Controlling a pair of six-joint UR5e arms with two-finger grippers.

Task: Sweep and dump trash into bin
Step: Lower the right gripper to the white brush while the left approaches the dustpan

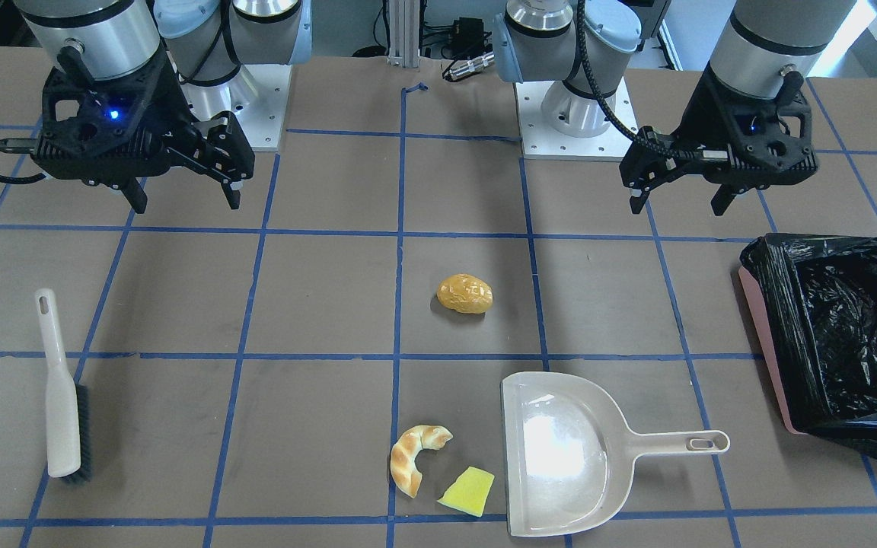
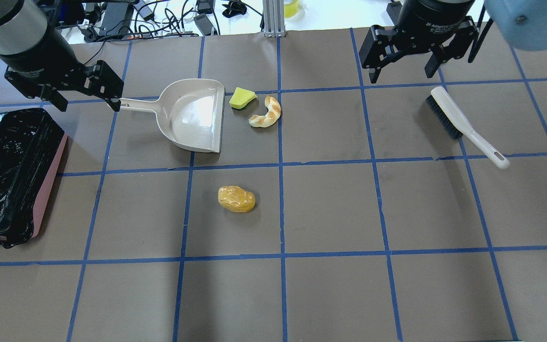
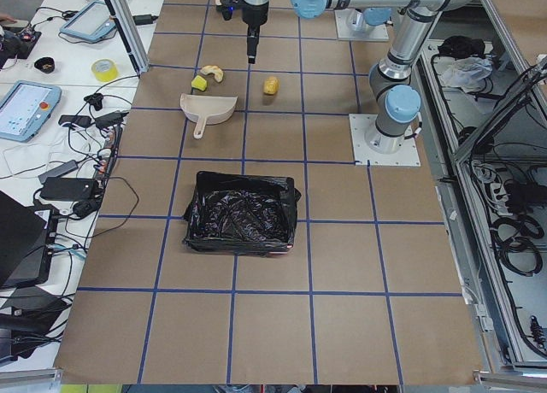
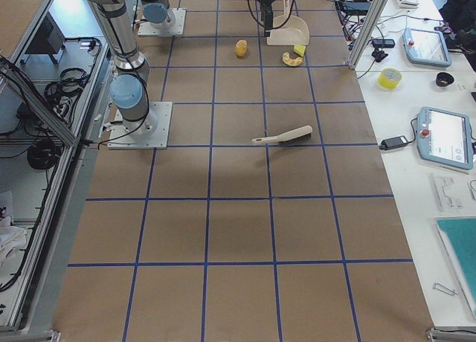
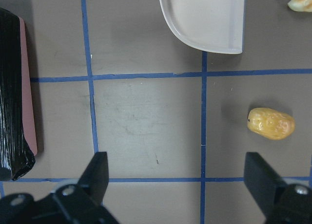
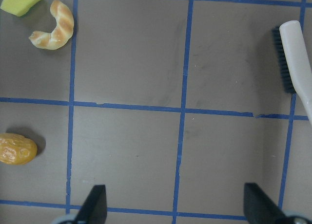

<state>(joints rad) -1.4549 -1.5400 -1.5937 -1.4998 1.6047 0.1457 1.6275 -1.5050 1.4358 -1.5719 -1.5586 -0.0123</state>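
Observation:
The trash lies loose on the table: a golden bread roll [image 2: 236, 199], a striped croissant piece [image 2: 266, 113] and a yellow wedge [image 2: 241, 97], the last two just off the mouth of the beige dustpan [image 2: 193, 114]. At the table's left end stands the pink bin [image 2: 48, 190], lined with a black bag. My left gripper [image 2: 88, 97] hangs open and empty above the table near the dustpan's handle, between bin and roll in its wrist view [image 5: 178, 185]. Over on the other side, my right gripper [image 2: 401, 71] is open and empty too, raised beside the brush [image 2: 463, 126].
The brush [image 1: 62, 403] lies flat with its bristles on one side, apart from the trash. The dustpan [image 1: 560, 457] rests flat, handle pointing toward the bin [image 1: 762, 342]. Blue tape lines grid the brown table; cables and devices sit beyond its far edge.

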